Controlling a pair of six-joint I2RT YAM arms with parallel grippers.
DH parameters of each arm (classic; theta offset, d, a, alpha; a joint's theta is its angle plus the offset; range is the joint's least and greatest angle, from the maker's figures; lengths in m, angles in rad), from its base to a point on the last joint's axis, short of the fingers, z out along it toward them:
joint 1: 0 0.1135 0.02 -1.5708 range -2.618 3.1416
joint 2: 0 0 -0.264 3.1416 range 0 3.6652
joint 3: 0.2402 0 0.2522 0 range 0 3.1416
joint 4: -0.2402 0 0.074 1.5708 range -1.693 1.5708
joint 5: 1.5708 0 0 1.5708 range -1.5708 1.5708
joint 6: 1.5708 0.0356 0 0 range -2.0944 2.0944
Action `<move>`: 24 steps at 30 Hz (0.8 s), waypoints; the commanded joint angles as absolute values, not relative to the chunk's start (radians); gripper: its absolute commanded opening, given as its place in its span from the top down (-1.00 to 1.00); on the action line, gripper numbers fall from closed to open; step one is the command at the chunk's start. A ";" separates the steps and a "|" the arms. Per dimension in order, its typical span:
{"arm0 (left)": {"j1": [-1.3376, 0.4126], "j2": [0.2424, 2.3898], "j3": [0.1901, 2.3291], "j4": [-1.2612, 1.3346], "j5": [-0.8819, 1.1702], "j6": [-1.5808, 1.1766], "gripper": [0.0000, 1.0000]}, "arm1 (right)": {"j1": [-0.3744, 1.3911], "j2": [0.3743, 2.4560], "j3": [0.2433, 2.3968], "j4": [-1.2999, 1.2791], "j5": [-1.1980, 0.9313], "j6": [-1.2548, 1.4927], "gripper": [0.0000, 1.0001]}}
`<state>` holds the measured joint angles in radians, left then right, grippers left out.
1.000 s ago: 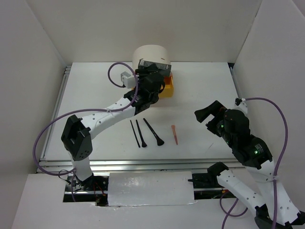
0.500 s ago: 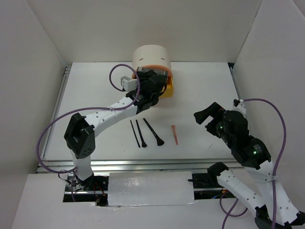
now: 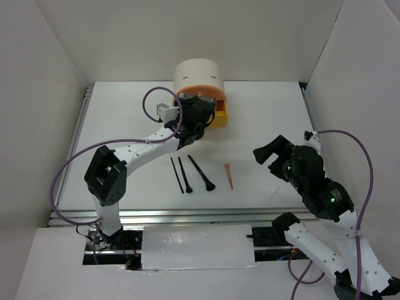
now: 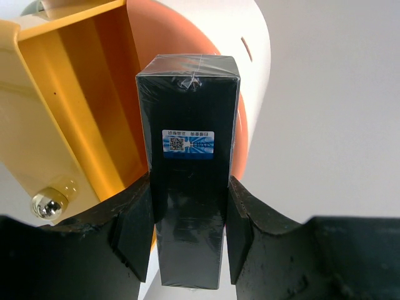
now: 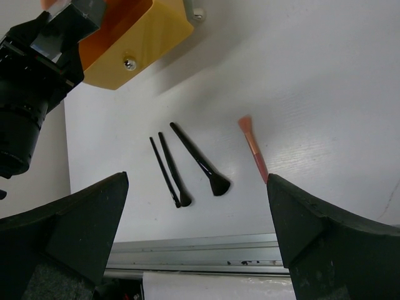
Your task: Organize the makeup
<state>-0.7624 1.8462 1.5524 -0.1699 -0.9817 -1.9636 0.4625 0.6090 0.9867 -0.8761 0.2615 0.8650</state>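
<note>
My left gripper (image 3: 197,107) is shut on the dark grey rectangular box (image 4: 187,181), gripping its lower sides, with the left gripper (image 4: 187,247) just over the open yellow drawer (image 4: 75,106) of the cream organizer (image 3: 195,72). Two thin black sticks (image 3: 177,175) (image 3: 185,174), the black flared-head brush (image 3: 202,173) and one salmon-pink stick (image 3: 229,177) lie on the table in front. My right gripper (image 3: 270,150) is open and empty, above and right of them. They also show in the right wrist view: the sticks (image 5: 165,172), the brush (image 5: 200,161) and the pink stick (image 5: 253,149). The teal stick is out of view.
The organizer (image 4: 253,44) has an orange band (image 4: 165,31) above the yellow drawer (image 3: 220,115). An aluminium rail (image 3: 187,215) runs along the table's near edge. White walls close in the left, right and back sides.
My left gripper has shifted slightly down and toward me with the box, uncovering the organizer's orange band. The right arm has barely moved.
</note>
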 commanded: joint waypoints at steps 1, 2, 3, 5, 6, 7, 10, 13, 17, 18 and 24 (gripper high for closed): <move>-0.759 1.841 1.549 -0.055 -1.006 -1.934 0.35 | 0.468 0.598 0.974 -0.838 0.262 0.850 -1.00; -0.759 1.842 1.554 -0.058 -1.002 -1.931 0.30 | 0.466 0.598 0.973 -0.838 0.264 0.848 -1.00; -0.758 1.845 1.565 -0.077 -1.000 -1.933 0.23 | 0.466 0.600 0.970 -0.836 0.265 0.847 -1.00; -0.758 1.851 1.572 -0.104 -0.999 -1.966 0.21 | 0.466 0.598 0.966 -0.836 0.265 0.847 -1.00; -0.756 1.855 1.566 -0.107 -0.997 -1.973 0.12 | 0.466 0.597 0.963 -0.835 0.265 0.847 -1.00; -0.753 1.855 1.562 -0.100 -0.994 -1.971 0.09 | 0.466 0.595 0.962 -0.836 0.267 0.847 -1.00; -0.752 1.856 1.555 -0.072 -0.982 -1.951 -0.85 | 0.466 0.589 0.962 -0.836 0.271 0.847 -1.00; -0.752 1.862 1.581 -0.104 -0.980 -1.948 -0.99 | 0.468 0.589 0.960 -0.833 0.276 0.847 -1.00; -0.752 1.852 1.585 -0.028 -0.986 -1.872 -0.99 | 0.466 0.594 0.963 -0.833 0.281 0.847 -1.00; -0.752 1.847 1.585 -0.015 -0.983 -1.867 -0.99 | 0.466 0.594 0.965 -0.830 0.281 0.844 -1.00; -0.753 1.807 1.608 0.098 -0.985 -1.714 -0.99 | 0.468 0.617 0.960 -0.798 0.269 0.836 -1.00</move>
<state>-0.7567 1.8500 1.5555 -0.0143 -0.9569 -1.8275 0.4625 0.6003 0.9611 -0.8707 0.2581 0.8577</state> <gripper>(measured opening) 0.994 0.999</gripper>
